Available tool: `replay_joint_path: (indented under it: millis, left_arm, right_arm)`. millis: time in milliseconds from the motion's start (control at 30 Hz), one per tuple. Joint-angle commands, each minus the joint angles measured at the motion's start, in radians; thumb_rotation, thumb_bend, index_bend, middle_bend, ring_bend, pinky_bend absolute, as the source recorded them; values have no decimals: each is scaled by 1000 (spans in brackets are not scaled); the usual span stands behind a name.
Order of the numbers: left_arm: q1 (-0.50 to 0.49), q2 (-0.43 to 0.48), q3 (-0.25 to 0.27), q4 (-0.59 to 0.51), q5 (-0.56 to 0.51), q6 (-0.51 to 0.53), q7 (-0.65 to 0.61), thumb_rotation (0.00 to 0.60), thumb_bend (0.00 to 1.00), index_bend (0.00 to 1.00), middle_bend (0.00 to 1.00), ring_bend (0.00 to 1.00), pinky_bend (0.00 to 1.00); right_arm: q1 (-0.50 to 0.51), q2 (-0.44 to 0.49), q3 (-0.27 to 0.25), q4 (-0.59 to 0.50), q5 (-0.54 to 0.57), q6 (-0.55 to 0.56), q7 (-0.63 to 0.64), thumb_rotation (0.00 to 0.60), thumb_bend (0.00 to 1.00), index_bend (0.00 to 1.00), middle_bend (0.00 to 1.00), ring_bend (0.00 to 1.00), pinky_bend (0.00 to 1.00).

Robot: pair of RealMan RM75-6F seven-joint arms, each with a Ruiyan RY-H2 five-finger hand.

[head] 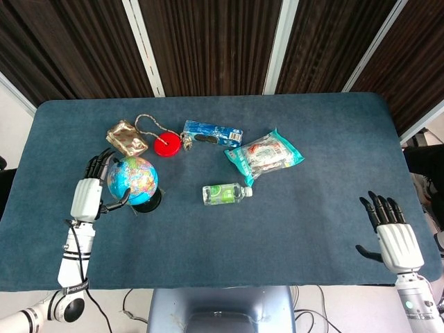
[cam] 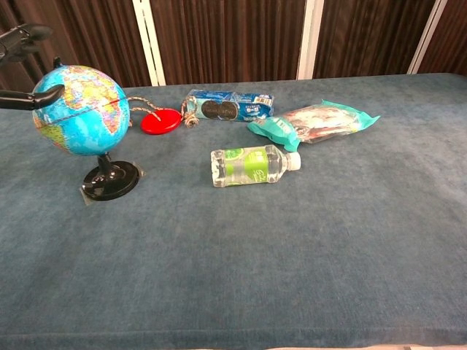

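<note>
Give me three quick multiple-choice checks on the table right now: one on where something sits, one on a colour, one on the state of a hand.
1. Where does the water bottle lie?
A. right of the globe, on its side
B. on the gold packet
C. under the right hand

2. What colour is the disc on the cord?
A. green
B. red
C. white

3. How is the right hand?
A. holding the bottle
B. pinching the cord
C. fingers apart, holding nothing

Answers: 1 A, the bottle lies flat to the right of the globe. 2 B, the disc is plainly red. 3 C, the right hand is near the table edge, away from everything.
</note>
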Motion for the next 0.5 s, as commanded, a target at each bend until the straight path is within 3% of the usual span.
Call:
replay_joint_path:
  millis: [33, 500]
  left_arm:
    - [-4, -3, 2, 3, 0, 0, 3, 477, 325, 0, 0, 0, 32]
    - [-10, -5, 4, 7, -26, -8, 17, 476, 326, 0, 0, 0, 32]
  right_arm:
    - [0, 1, 0, 0, 1, 1, 1, 600, 150, 0, 0, 0, 0]
    - [-1, 1, -3, -2, -2, 4, 0, 600, 150, 0, 0, 0, 0]
